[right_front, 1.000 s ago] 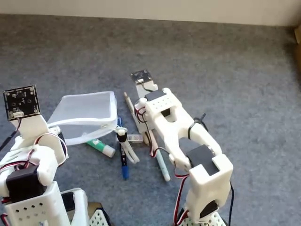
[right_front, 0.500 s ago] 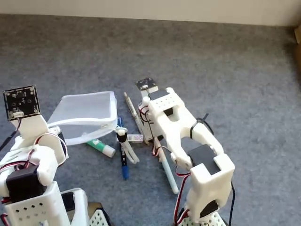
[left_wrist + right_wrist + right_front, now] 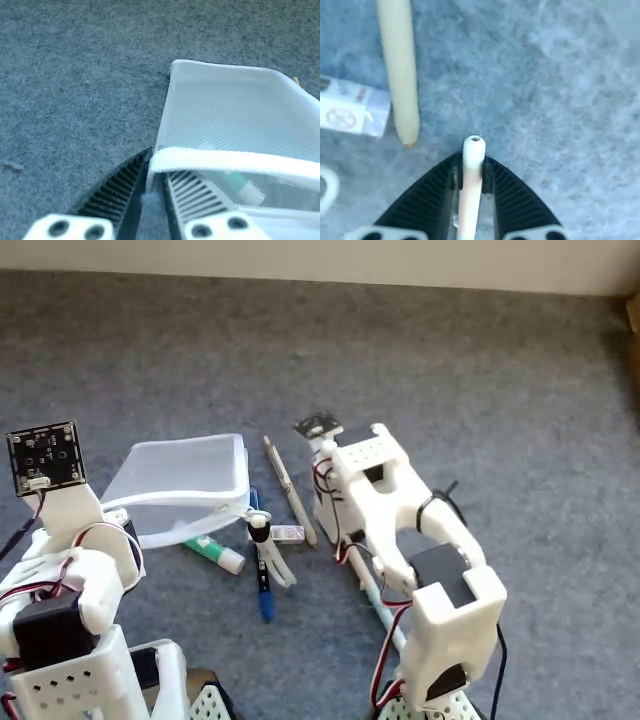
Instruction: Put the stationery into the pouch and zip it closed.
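Near pouch (image 3: 180,475), right gripper (image 3: 472,170) clenched on pen (image 3: 473,150) close to one end; long tail may lever loose, snag carpet (image 3: 500,390). Left gripper (image 3: 155,167) pinches pouch rim.

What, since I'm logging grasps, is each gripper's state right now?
Left gripper: closed, holding the pouch by its rim.
Right gripper: closed, holding a pen.
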`<state>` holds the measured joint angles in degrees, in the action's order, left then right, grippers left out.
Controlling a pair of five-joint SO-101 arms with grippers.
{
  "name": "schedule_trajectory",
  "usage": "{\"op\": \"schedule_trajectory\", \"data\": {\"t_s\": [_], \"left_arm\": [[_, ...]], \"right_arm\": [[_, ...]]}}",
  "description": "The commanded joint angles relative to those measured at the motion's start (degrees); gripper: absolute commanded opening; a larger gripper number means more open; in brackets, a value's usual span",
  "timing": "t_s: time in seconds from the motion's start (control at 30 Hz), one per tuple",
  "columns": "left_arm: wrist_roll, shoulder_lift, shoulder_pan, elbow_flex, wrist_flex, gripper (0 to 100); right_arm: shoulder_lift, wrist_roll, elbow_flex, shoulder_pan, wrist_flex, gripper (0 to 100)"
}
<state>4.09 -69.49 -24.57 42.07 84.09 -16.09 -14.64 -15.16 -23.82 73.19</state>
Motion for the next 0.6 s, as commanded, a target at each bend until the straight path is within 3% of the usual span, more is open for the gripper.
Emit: {"op": "schedule_trajectory", "data": {"t_s": [0.0, 0.27, 0.43, 0.57], "left_arm": [[0.44, 0.75, -0.31, -0.13, -0.26, 1], [0.44, 0.75, -0.31, -0.4, -0.26, 1], [0.44, 0.75, 0.04, -0.48, -0.35, 1], [-2.02, 0.92, 6.02, -0.57, 0.0, 1]], "right_arm": [[1.01, -5.89, -4.35, 0.92, 0.84, 0.5], [1.98, -7.03, -6.11, 1.19, 3.38, 0.5], [11.74, -7.03, -6.37, 2.07, 5.85, 0.5], [21.85, -7.12, -6.64, 3.21, 5.76, 0.5]]}}
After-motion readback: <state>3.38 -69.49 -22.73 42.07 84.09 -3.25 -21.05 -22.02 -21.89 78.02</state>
